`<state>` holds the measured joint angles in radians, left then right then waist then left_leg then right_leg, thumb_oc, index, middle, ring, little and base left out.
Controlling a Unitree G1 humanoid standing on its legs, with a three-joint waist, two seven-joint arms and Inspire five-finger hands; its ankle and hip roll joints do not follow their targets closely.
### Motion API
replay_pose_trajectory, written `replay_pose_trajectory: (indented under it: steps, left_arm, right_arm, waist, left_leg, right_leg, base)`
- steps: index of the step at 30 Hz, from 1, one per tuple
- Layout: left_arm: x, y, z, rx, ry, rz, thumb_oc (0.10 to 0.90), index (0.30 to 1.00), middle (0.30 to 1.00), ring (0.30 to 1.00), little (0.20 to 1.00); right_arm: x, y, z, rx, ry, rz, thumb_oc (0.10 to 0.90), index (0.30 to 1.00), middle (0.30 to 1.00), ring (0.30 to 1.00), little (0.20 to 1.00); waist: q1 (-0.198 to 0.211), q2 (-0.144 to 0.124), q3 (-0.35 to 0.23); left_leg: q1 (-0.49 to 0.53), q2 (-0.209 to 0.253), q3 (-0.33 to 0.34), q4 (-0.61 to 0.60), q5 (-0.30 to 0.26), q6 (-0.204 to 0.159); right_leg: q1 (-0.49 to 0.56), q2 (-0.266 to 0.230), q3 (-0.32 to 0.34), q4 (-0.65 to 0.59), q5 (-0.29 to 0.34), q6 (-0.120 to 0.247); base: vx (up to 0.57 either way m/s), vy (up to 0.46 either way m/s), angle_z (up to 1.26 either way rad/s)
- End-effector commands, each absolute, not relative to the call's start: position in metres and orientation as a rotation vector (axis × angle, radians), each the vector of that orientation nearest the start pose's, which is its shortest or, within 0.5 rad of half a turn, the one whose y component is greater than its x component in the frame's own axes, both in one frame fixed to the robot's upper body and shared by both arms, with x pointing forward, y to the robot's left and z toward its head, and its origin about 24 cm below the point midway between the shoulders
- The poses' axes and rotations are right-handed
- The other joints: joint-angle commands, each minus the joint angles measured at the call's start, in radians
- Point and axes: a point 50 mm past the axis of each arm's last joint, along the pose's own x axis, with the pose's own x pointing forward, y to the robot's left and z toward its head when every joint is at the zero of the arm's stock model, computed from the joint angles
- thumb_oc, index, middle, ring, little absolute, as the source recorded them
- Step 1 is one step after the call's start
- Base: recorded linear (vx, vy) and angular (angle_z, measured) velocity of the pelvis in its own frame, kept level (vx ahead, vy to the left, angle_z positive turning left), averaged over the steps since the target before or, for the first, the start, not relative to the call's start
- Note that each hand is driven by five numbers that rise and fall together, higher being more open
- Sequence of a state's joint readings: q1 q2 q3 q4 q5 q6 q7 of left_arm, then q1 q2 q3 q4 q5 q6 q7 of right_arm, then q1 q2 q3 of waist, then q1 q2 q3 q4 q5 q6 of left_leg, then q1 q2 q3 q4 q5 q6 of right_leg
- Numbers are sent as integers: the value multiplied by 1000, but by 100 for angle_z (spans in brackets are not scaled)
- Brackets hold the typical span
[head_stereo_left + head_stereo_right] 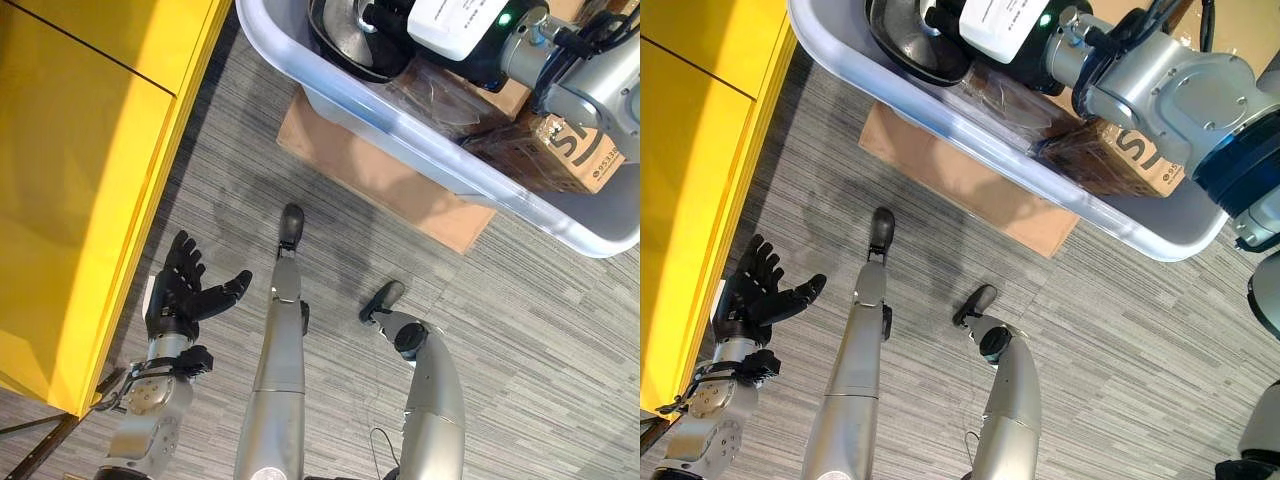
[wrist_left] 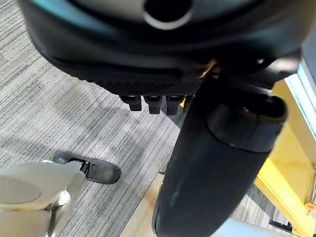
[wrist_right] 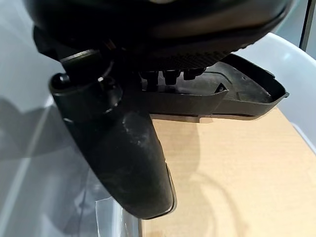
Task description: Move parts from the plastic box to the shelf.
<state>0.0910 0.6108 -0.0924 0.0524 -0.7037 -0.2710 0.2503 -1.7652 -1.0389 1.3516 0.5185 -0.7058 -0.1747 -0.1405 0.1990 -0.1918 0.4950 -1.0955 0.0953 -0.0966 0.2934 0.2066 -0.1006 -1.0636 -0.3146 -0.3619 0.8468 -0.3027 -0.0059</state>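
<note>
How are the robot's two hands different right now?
The left hand hangs over the carpet beside the yellow shelf, while the right hand is inside the plastic box. The left hand is spread open with nothing near it. The right hand is just above a black part lying on cardboard. Both are dark, and neither seems to grip anything.

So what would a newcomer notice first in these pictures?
The big pale plastic box on the carpet ahead, packed with a black part and a cardboard box, and the right hand reaching into it over them. The left hand hangs open and empty beside the bright yellow shelf on the left. A flat cardboard sheet lies under the box.
</note>
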Motion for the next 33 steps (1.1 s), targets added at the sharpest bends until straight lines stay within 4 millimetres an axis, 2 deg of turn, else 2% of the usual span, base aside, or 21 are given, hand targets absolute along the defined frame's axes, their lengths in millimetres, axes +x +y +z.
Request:
replay_pose_trajectory:
  steps: [1, 6, 11, 17, 18, 20, 21, 28, 30, 33]
  left_arm:
    - [224, 270, 83, -172, -225, 283, 900, 1000, 1000, 1000, 1000]
    - [225, 269, 81, -184, -215, 283, 900, 1000, 1000, 1000, 1000]
    - [228, 268, 79, -172, -203, 271, 900, 1000, 1000, 1000, 1000]
    - [233, 263, 82, -157, -200, 232, 900, 1000, 1000, 1000, 1000]
    - [235, 262, 82, -147, -195, 223, 900, 1000, 1000, 1000, 1000]
    - [236, 261, 82, -144, -196, 214, 900, 1000, 1000, 1000, 1000]
    - [239, 261, 84, -134, -199, 206, 900, 1000, 1000, 1000, 1000]
    - [243, 257, 83, -136, -196, 192, 900, 1000, 1000, 1000, 1000]
    - [244, 256, 83, -135, -198, 179, 900, 1000, 1000, 1000, 1000]
    - [244, 255, 83, -136, -202, 171, 900, 1000, 1000, 1000, 1000]
  right_arm:
    - [350, -184, 403, -2424, -742, -227, 400, 300, 300, 300, 300]
    - [352, -184, 401, -2427, -728, -221, 400, 300, 300, 300, 300]
    - [352, -173, 396, -2434, -772, -178, 400, 300, 300, 300, 300]
    - [348, -154, 392, -2411, -859, -109, 400, 300, 300, 300, 300]
    - [347, -149, 392, -2404, -883, -92, 400, 300, 300, 300, 300]
    - [347, -147, 392, -2398, -891, -85, 400, 300, 300, 300, 300]
    - [344, -141, 392, -2387, -923, -68, 400, 300, 300, 300, 300]
    - [337, -141, 393, -2318, -960, -50, 400, 300, 300, 300, 300]
    - [333, -138, 391, -2280, -984, -17, 400, 300, 300, 300, 300]
    - [331, -138, 389, -2253, -990, 10, 400, 300, 300, 300, 300]
  waist:
    - [38, 66, 25]
    - [40, 66, 25]
    - [41, 57, 25]
    - [46, 38, 25]
    - [47, 29, 25]
    - [47, 28, 25]
    - [46, 17, 25]
    - [38, 16, 10]
    - [32, 18, -17]
    - [28, 20, -33]
  left_leg:
    - [79, -13, -5, 216, -323, 47]
    - [63, -19, -9, 235, -329, 51]
    - [75, -20, -9, 229, -327, 53]
    - [161, -16, 0, 180, -317, 50]
    - [199, -16, 5, 163, -316, 50]
    - [222, -16, 7, 150, -313, 50]
    - [264, -18, 12, 131, -310, 49]
    - [417, -19, 15, 51, -291, 47]
    - [478, -19, 16, 14, -282, 45]
    - [523, -16, 16, -14, -274, 44]
  right_leg:
    - [92, 43, 121, -78, 80, 119]
    - [74, 38, 122, -54, 70, 116]
    - [86, 37, 119, -57, 70, 115]
    - [178, 47, 100, -113, 87, 119]
    - [212, 48, 96, -130, 95, 122]
    - [237, 49, 95, -146, 99, 124]
    - [281, 48, 93, -169, 108, 126]
    - [434, 53, 79, -250, 137, 133]
    - [501, 54, 72, -295, 149, 136]
    - [548, 56, 65, -327, 157, 135]
  base:
    - [7, -1, 4]
    - [7, 6, 6]
    - [2, 9, 7]
    - [0, 0, 0]
    - [0, 0, 0]
    - [0, 0, 0]
    - [0, 0, 0]
    - [0, 0, 0]
    - [19, 1, 0]
    - [0, 0, 0]
